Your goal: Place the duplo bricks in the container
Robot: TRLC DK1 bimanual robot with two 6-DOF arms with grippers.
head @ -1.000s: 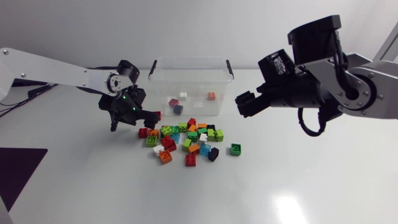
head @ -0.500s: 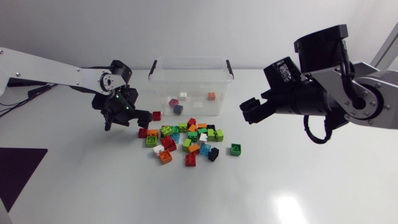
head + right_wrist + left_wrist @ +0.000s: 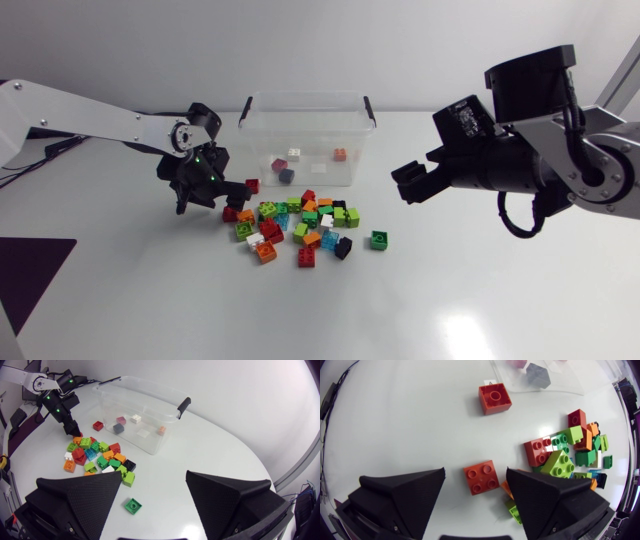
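1. Your right claw (image 3: 408, 184) has drawn back rightward; it hangs wide open and empty, right of the container (image 3: 306, 99).
2. Your left claw (image 3: 210, 198) is open, straddling a red brick (image 3: 481, 477) at the pile's left edge without gripping it.
3. A few bricks (image 3: 287, 166) lie in the container; most remain in the pile (image 3: 300, 225) on the worktop (image 3: 150, 300), so the task is barely begun.

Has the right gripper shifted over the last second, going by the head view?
Yes. The right gripper has drifted away from the container, toward the head view's right edge and slightly lower in it.
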